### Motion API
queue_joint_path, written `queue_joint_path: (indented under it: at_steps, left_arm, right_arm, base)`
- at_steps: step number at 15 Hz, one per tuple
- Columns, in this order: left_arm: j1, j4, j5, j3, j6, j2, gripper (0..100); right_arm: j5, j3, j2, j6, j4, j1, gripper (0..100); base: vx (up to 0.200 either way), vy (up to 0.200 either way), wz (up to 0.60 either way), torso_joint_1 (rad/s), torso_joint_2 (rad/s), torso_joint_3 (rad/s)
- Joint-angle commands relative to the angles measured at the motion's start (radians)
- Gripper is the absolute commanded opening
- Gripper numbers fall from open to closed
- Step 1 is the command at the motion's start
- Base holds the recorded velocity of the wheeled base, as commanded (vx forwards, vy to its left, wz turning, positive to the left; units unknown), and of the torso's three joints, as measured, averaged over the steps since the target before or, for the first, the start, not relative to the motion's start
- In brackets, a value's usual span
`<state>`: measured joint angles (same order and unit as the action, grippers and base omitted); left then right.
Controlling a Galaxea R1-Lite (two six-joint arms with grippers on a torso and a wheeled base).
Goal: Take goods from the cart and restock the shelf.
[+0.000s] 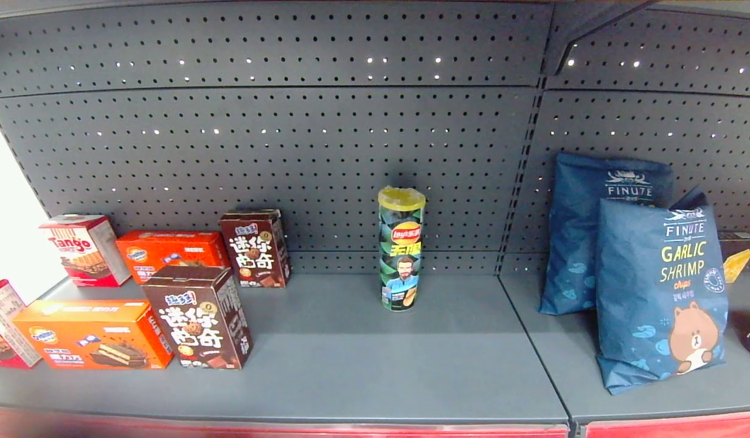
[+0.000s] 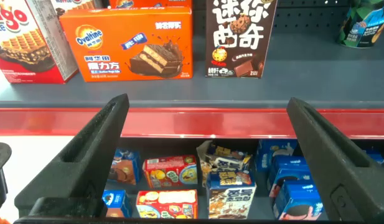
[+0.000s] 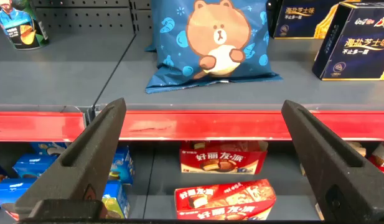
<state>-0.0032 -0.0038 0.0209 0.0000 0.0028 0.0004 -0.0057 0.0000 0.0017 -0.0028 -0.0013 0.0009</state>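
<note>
Left gripper (image 2: 207, 107): fingers spread wide, nothing between them. Right gripper (image 3: 204, 104): the same, spread and empty. Both sit low, just in front of the shelf's red lip (image 2: 192, 118). I read that as parked ready for a pick from the cart, not mid-placement.

Shelf (image 1: 375, 359), near row, left: an orange box (image 1: 92, 334) lies flat beside an upright brown cookie box (image 1: 199, 316), both faces turned out to the aisle. Near row, right: a blue bag (image 1: 660, 292), soft, so it leans back on a second bag (image 1: 584, 231), which rests against the back panel (image 1: 350, 152).

Far row: a second orange box (image 1: 171, 252) and a second brown box (image 1: 255, 248) stand behind their own kind. The chip can (image 1: 401, 248) stands upright, alone, mid-shelf.

Judgement: the bare floor around the can is where restocked goods belong.
</note>
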Motion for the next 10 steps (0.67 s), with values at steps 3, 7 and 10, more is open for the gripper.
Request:
queue_joint_path:
  at_steps: [3,7,10]
  left_arm:
    - [0.000,-0.001,0.001,0.000,0.000,0.000,100]
    - [0.000,-0.001,0.001,0.000,0.000,0.000,100]
    - [0.000,-0.001,0.001,0.000,0.000,0.000,100]
  right_arm:
    - [-0.002,0.000,0.001,0.000,0.000,-0.001,100]
    - [-0.002,0.000,0.001,0.000,0.000,0.001,100]
    - [-0.002,0.000,0.001,0.000,0.000,0.001,100]
  base:
    - [0.000,0.000,0.40,0.003,0.00,0.005]
    - [0.000,0.000,0.60,0.006,0.01,0.000]
    - [0.000,0.000,0.60,0.005,0.00,0.005]
